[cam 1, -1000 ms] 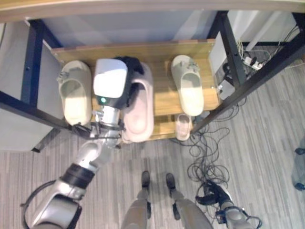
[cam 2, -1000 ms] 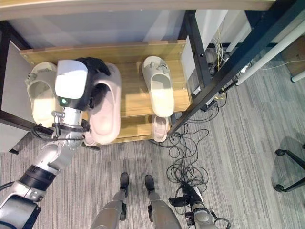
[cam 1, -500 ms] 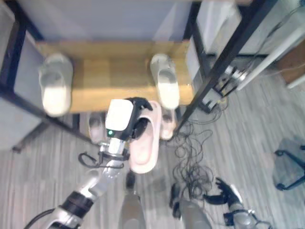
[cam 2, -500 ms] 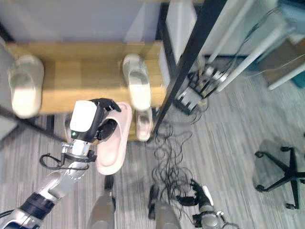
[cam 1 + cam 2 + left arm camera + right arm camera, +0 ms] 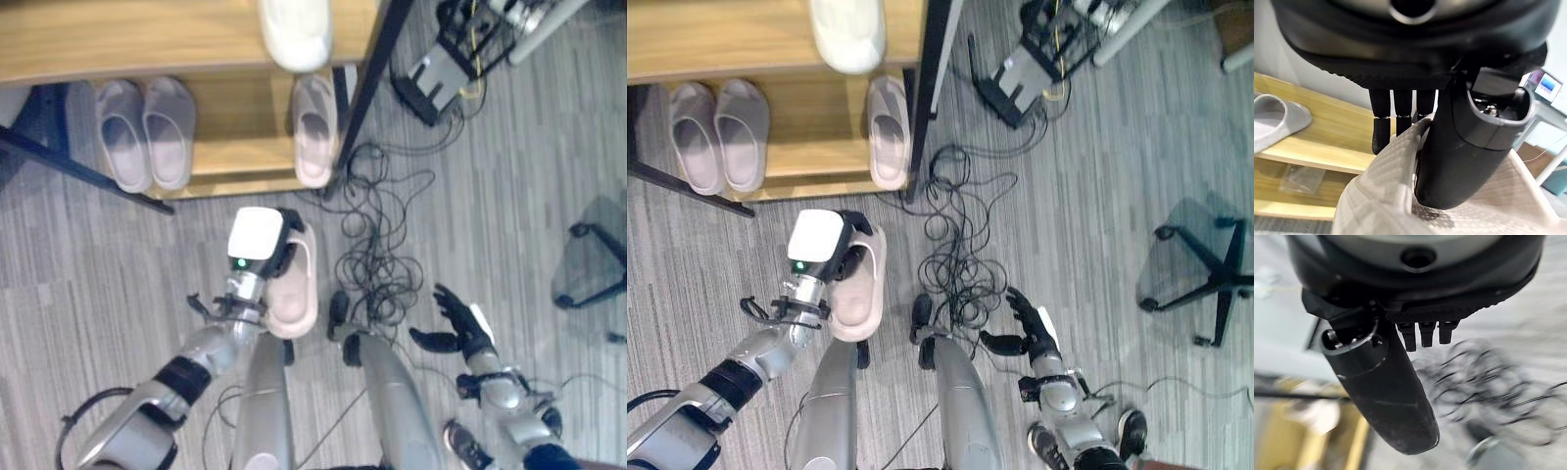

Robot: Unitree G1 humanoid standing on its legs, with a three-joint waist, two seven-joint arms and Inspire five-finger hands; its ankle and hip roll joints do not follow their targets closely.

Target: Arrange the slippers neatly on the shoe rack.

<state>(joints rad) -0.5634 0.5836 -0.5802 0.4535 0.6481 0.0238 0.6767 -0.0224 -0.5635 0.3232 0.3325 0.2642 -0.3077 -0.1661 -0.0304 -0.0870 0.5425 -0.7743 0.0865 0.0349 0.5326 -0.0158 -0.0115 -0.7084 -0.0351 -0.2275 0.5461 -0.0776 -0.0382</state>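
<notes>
Left eye view: your left hand (image 5: 277, 257) has its fingers curled over the rim of a pink slipper (image 5: 295, 294), held above the floor and well short of the shoe rack (image 5: 225, 171). Ahead of the hand, the rack's lower shelf holds a grey pair (image 5: 145, 132) side by side and one lone pink slipper (image 5: 313, 129); a white slipper (image 5: 294, 29) sits on the shelf above. You likely still need to seat the held one beside its mate.

Right eye view: your right hand (image 5: 1027, 325) hangs low, fingers loosely spread, nothing in it.

Left wrist view: thumb inside the slipper, fingers (image 5: 1382, 131) wrapped over its edge, rack beyond.

Right wrist view: fingers (image 5: 1426, 330) relaxed, holding nothing.
</notes>
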